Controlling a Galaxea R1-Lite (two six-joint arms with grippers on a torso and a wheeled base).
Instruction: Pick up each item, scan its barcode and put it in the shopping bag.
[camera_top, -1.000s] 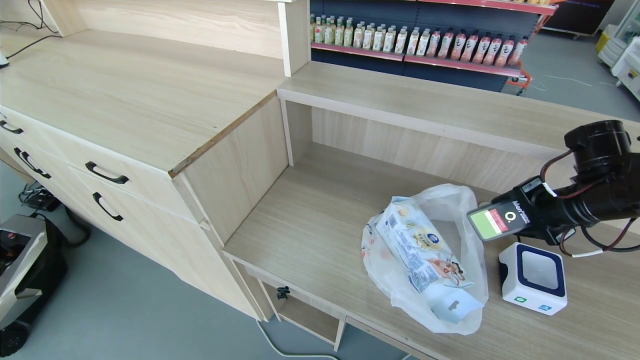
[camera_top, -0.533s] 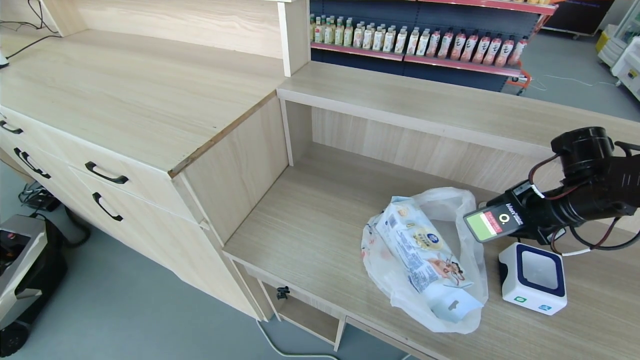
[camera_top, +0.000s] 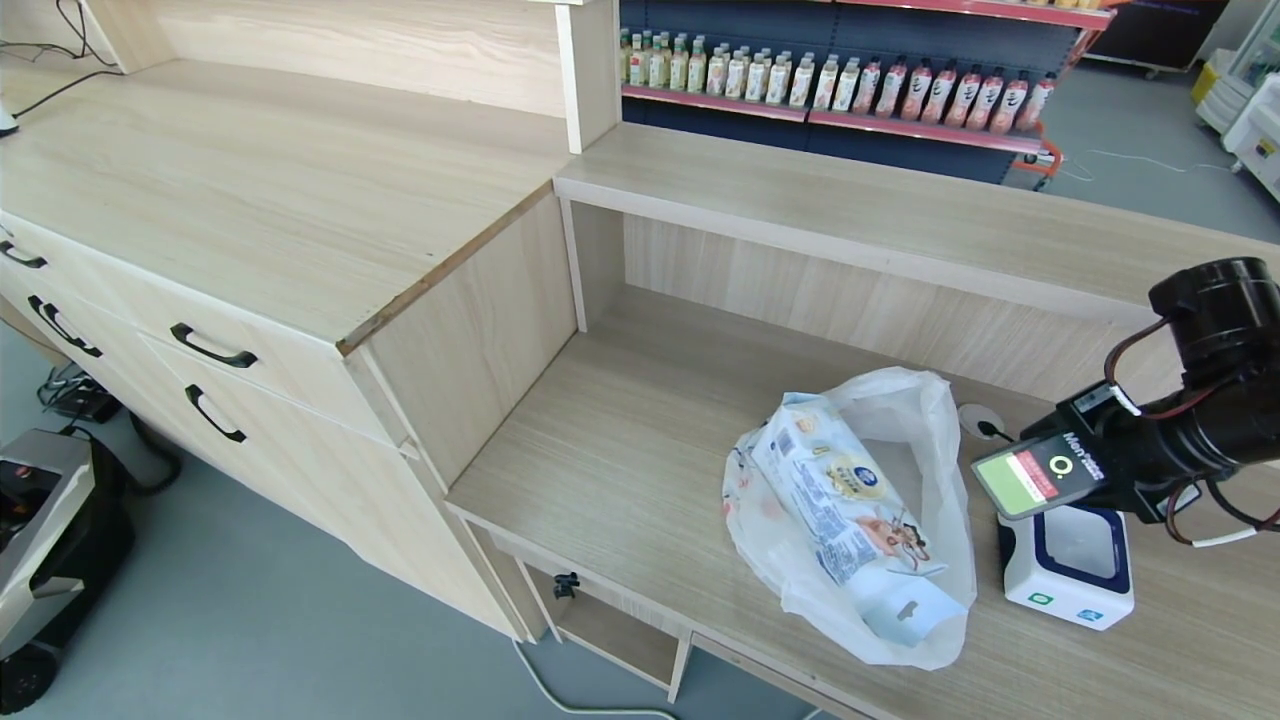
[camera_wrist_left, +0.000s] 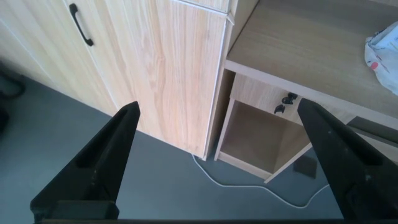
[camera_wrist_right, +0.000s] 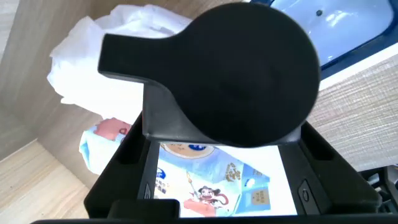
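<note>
Grips small flat pack (camera_top: 1038, 476) in right gripper (camera_top: 1088, 468), just above barcode scanner (camera_top: 1066, 570), label up; probably aims an underside barcode at the window. Has shopping bag (camera_top: 905, 410) open just beside, blue packet (camera_top: 850, 510) inside. Parks left gripper (camera_wrist_left: 217, 107), fingers spread, empty, below counter (camera_top: 620, 450) edge.

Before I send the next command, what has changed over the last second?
The right gripper, shut on the green and red box, first edged toward the shopping bag, then swung to the robot's right and lower, so the box now overlaps the scanner in the head view. The shopping bag, the blue packet in it and the scanner stayed put.
</note>
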